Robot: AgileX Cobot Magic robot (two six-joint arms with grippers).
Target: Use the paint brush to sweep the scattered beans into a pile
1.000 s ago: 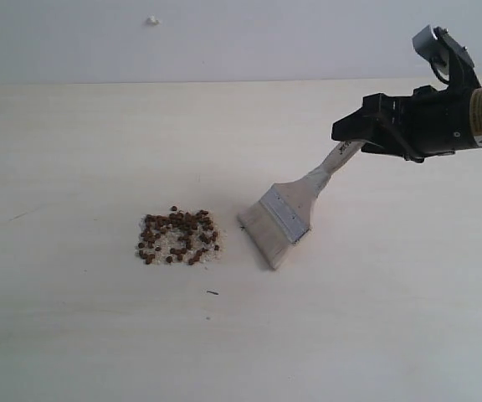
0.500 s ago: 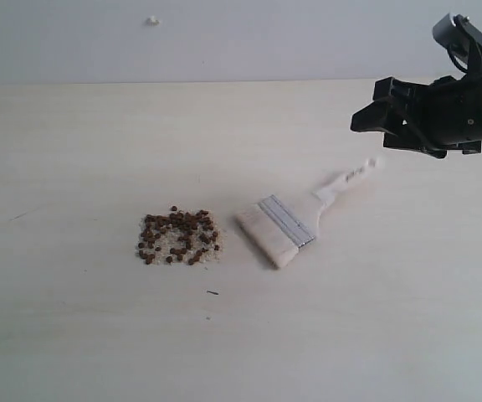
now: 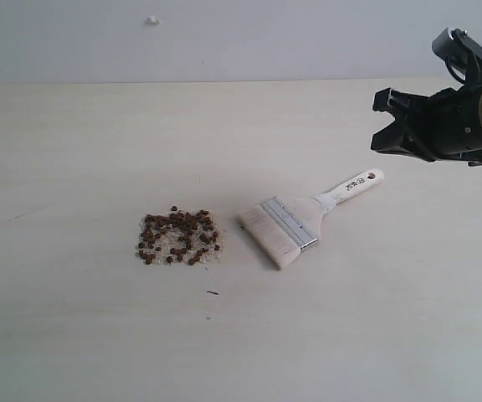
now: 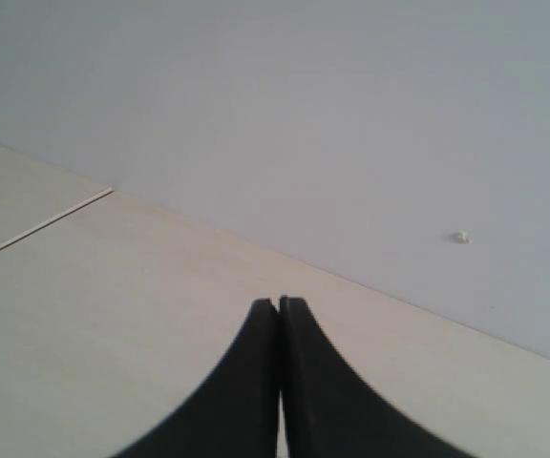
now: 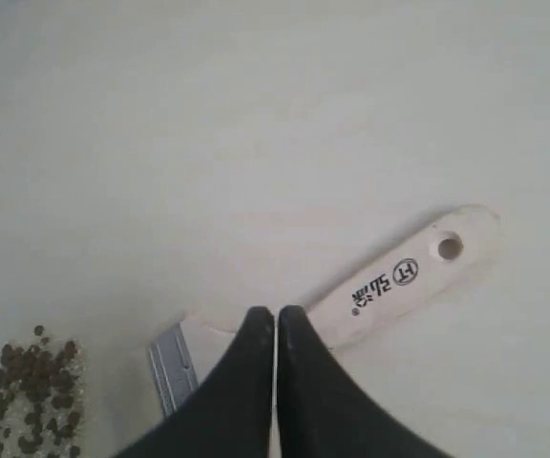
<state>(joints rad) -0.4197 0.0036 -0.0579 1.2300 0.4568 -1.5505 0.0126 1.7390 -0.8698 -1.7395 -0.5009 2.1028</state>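
The paint brush (image 3: 295, 221) is out of the right claw (image 5: 275, 315). A second ago that claw grips the wooden handle and holds the brush tilted, its bristles on the counter (image 3: 74, 151) just beside the beans (image 3: 178, 236). Half a second ago the handle is already free and the claw is rising. Now the brush lies flat on the counter, bristles towards the pile and near it but not touching, and the handle end with the hole points away towards the right arm.

The beans sit in one tight patch of reddish-brown pellets and pale crumbs, the same shape across all three exterior views. A few loose pellets lie at its edge and a lone dark speck on the near side. Judging by that, the sweeping is done or nearly done, and setting the brush down looks like the closing step.

The right claw hangs above the counter, up and to the right of the handle end and well clear of it. In its own wrist view the two black fingers are pressed together tip to tip with nothing between them, and the handle lies on the counter below.

The left claw (image 4: 279, 305) is also closed tight and empty, over bare counter and facing the wall; the exterior view does not show it.
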